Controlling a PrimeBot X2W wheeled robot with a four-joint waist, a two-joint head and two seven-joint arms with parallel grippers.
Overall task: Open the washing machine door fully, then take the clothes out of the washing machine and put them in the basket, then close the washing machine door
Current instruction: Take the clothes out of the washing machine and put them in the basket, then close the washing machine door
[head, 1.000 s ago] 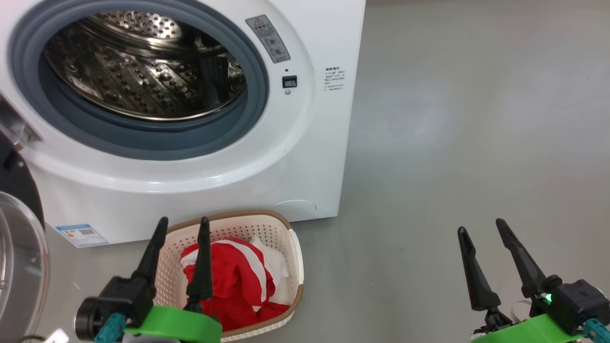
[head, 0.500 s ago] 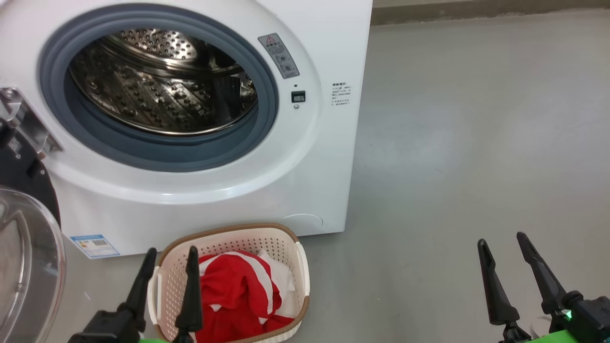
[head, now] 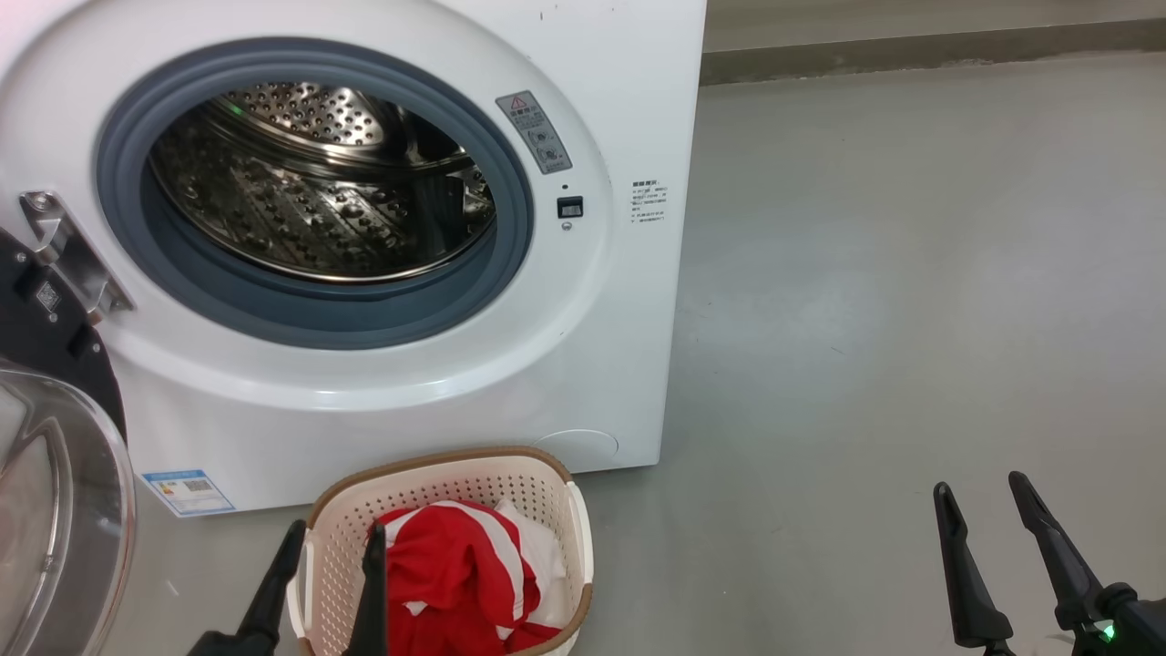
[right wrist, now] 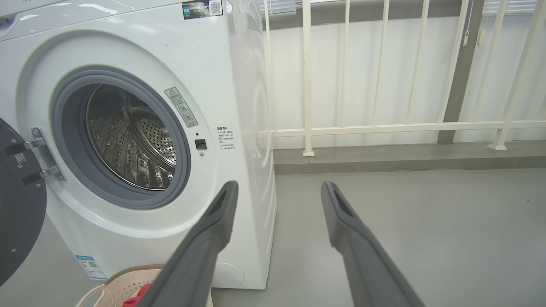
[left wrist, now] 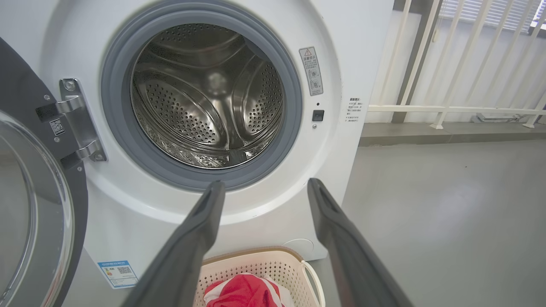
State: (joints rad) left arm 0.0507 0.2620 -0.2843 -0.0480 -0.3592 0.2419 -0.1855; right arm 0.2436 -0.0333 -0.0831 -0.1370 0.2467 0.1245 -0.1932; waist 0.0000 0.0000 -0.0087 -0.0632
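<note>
Washing machine door (head: 55, 474) stands open left; floor (head: 911, 319) stretches right.

drum (head: 319, 210) shiny perf. steel | seal (head: 319, 321) matt grey rubber | basket (head: 437, 481) perf. plastic | clothes (head: 446, 574) soft cloth

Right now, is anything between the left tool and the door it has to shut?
Nothing visible. The open left tool is near the basket's left rim; the washing machine door hangs open just to its left, with only bare floor between them.
</note>
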